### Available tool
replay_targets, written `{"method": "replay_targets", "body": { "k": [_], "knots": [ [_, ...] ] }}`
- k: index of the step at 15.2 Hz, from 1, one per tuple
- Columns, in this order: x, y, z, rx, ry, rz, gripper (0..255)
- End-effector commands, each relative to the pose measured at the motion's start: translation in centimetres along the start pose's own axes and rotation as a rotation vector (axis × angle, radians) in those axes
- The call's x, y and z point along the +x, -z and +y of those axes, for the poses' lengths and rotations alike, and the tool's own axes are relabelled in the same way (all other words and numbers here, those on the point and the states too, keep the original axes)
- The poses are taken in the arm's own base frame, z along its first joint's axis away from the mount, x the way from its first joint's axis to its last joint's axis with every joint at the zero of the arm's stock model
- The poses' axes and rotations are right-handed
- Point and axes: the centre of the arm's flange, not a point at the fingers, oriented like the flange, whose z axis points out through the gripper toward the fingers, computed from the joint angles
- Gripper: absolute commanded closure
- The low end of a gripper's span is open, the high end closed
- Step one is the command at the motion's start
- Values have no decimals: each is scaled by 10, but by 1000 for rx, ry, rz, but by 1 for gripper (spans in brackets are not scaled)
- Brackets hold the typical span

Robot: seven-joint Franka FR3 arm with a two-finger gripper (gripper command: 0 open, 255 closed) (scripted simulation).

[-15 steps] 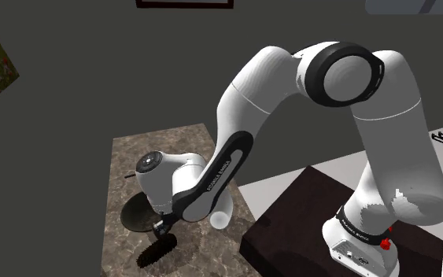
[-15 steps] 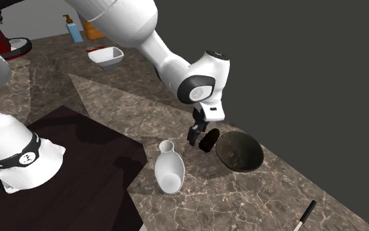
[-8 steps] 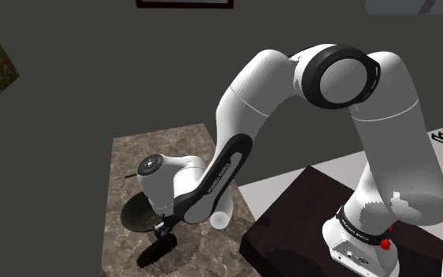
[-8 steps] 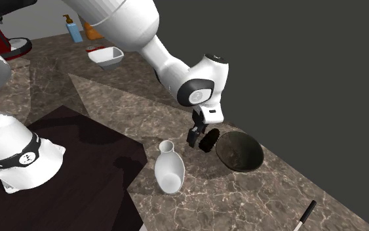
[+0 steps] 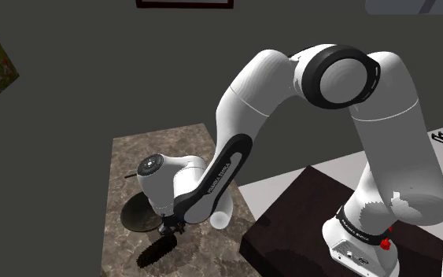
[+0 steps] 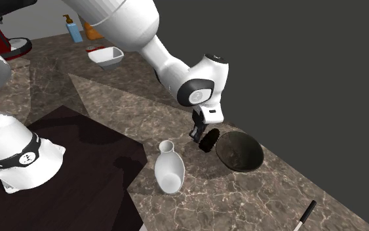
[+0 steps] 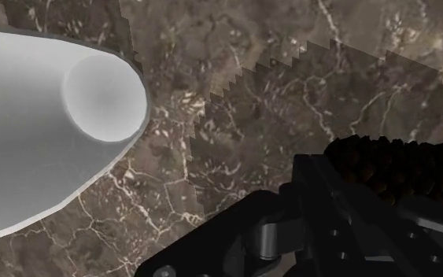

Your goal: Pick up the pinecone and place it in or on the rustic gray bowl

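1. Pinecone — dark, lying low on the counter, just past the white vase.
2. Black fingers closed in on its end, clasping it.
3. Dark bowl — right beside it, farther out.

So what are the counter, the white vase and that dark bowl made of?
Counter: looks like polished brown marble, with pale veins. Vase: plain matte white, perhaps ceramic; nothing settles it. Bowl: dark grey, mottled and dull, possibly stoneware.
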Motion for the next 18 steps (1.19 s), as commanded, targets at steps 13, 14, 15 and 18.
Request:
{"method": "replay_targets", "body": {
  "k": [13,14,15,18],
  "knots": [
    [-10,-33,-94,167,-1407,161,0],
    [-9,-38,-94,167,-1407,161,0],
    [-7,-43,-94,167,-1407,161,0],
    [-4,-59,-94,167,-1407,161,0]
  ]
}}
